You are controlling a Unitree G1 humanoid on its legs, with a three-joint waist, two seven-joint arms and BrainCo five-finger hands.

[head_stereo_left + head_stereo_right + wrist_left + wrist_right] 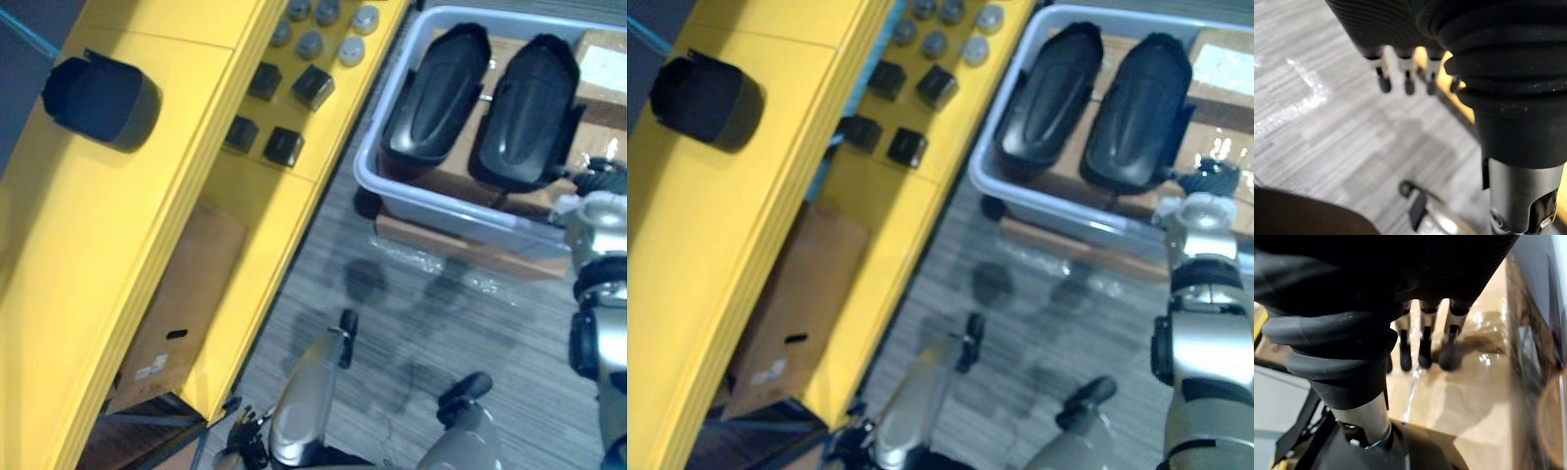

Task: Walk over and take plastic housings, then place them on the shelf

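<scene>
Two long black plastic housings (436, 93) (534, 108) lie side by side in a grey bin (367, 162) at the upper right. A third, rounder black housing (98, 98) rests on the top board of the yellow shelf (59, 294) at the left. My right hand (1207, 181) hangs by the bin's near right corner, beside the right housing, its thumb at the housing's edge. In the right wrist view its fingers (1425, 340) point aslant over taped cardboard and hold nothing. My left hand's fingers (1409, 78) hang straight over the grey floor, with the yellow shelf beyond them.
Small black square parts (284, 145) and grey round caps (309, 44) sit on a lower shelf board. A cardboard box (176, 313) stands under the shelf. The bin rests on flat cardboard (441, 245). Clear film (470, 279) lies on the floor.
</scene>
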